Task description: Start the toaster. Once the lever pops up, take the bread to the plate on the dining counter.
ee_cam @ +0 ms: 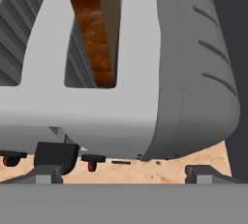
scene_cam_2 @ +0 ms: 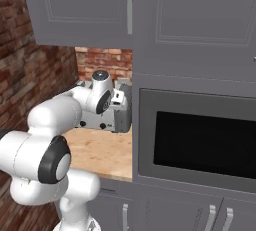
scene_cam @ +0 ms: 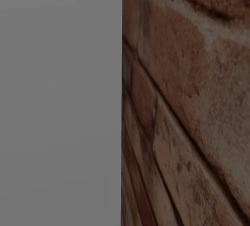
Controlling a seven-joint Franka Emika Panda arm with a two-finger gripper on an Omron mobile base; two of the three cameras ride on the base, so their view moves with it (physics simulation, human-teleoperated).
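In the left base view there is one flat grey panel [scene_cam: 58,102] on the left and one brick wall [scene_cam: 195,98] on the right, both very close up.

In the right base view one white arm [scene_cam_2: 75,110] reaches away over one wood counter [scene_cam_2: 100,155] to one grey toaster [scene_cam_2: 117,117]. The toaster sits at the far end of the counter, near a brick wall. Grey cupboards [scene_cam_2: 85,10] hang above it. One oven [scene_cam_2: 200,140] with a dark window is on the right. The hand is up against the toaster here, and the claw tips are too small to make out.

In the hand view the toaster [ee_cam: 145,97] is very near. It has two slots on top. One slice of bread [ee_cam: 94,29] stands in the right slot, brown with a paler edge. The claw [ee_cam: 126,174] has two tips, wide apart, with nothing between them. Its tips sit well above the counter, at the toaster's near side. The bread is up past the claw, not touching it. Below the toaster's edge is one dark lever [ee_cam: 55,156] and two small red-tipped knobs [ee_cam: 92,162].
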